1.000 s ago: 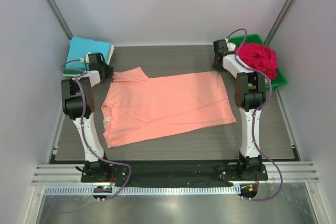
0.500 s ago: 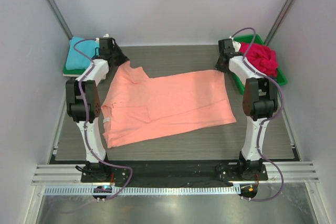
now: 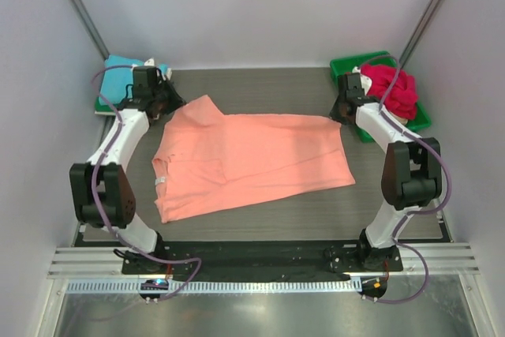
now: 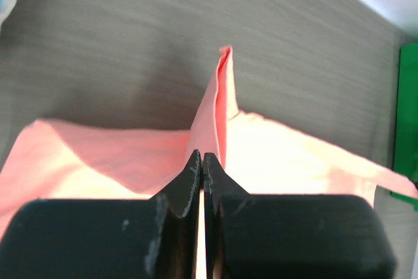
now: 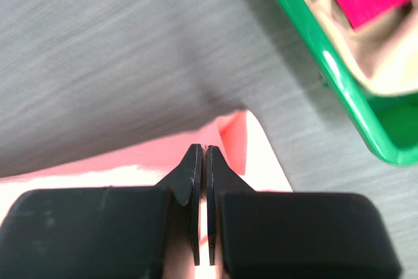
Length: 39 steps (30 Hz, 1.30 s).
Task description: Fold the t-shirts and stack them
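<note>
Both my grippers pinch the far edge of the orange shirt (image 3: 252, 159).
My left gripper (image 4: 202, 161) is pressed together on a raised fold at the far-left corner, and my right gripper (image 5: 201, 155) nips the far-right corner (the rest lies flat on the surface (image 3: 260, 88)). Beyond the right corner sits the tray (image 3: 351, 63) holding a red shirt (image 3: 390, 88); beyond the left corner lies a turquoise shirt (image 3: 120, 84).

I see the salmon-orange t-shirt (image 3: 252, 159) spread flat across the desk (image 3: 260, 84), both far corners pinched up. The turquoise t-shirt (image 3: 117, 73) sits folded far left, and the red t-shirt (image 3: 390, 88) lies crumpled far right.
</note>
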Each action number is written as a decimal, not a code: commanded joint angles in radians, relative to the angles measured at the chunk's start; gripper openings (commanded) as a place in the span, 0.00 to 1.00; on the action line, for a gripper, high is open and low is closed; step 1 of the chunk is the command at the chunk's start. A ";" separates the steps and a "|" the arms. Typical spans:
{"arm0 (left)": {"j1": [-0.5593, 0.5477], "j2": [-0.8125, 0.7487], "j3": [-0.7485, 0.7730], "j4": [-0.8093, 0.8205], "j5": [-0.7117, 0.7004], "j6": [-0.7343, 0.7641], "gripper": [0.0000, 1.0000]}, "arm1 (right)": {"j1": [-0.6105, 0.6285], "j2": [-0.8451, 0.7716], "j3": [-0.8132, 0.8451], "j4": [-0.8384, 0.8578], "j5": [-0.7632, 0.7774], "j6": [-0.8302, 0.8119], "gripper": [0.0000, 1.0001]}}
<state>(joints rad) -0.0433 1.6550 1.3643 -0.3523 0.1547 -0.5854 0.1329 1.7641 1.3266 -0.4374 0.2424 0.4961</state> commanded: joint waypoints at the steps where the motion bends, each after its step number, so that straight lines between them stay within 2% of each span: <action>1: -0.003 -0.145 -0.105 -0.037 -0.020 0.033 0.00 | -0.018 -0.075 -0.056 0.043 0.017 0.009 0.01; 12: -0.007 -0.582 -0.398 -0.180 -0.130 0.082 0.00 | -0.084 -0.104 -0.167 0.095 -0.035 0.036 0.01; 22: -0.007 -0.724 -0.521 -0.250 -0.130 0.058 0.00 | -0.082 -0.120 -0.224 0.115 -0.048 0.044 0.01; 27: -0.007 -0.810 -0.530 -0.341 -0.125 -0.016 0.01 | -0.090 -0.169 -0.295 0.114 -0.020 0.087 0.01; 28: -0.007 -0.823 -0.530 -0.397 -0.132 -0.033 0.09 | -0.104 -0.182 -0.311 0.114 -0.044 0.102 0.04; 29: -0.009 -0.859 -0.531 -0.428 -0.127 -0.051 0.17 | -0.111 -0.202 -0.328 0.117 -0.049 0.113 0.17; 30: -0.009 -0.880 -0.533 -0.476 -0.129 -0.080 0.26 | -0.115 -0.239 -0.352 0.121 -0.054 0.124 0.56; 31: -0.009 -0.911 -0.534 -0.497 -0.132 -0.094 0.37 | -0.116 -0.258 -0.359 0.123 -0.049 0.127 0.73; 33: -0.007 -1.015 -0.541 -0.525 -0.176 -0.134 0.41 | -0.115 -0.313 -0.356 0.120 -0.043 0.128 0.90; 36: -0.009 -1.090 -0.586 -0.498 -0.216 -0.178 0.40 | -0.104 -0.354 -0.336 0.147 -0.084 0.121 0.92; 39: -0.010 -1.020 -0.617 -0.456 -0.181 -0.200 0.37 | -0.047 -0.351 -0.297 0.183 -0.152 0.107 0.91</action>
<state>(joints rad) -0.0505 0.5579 0.7837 -0.8227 -0.0261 -0.7322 0.0414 1.4315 0.9737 -0.3363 0.1539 0.6010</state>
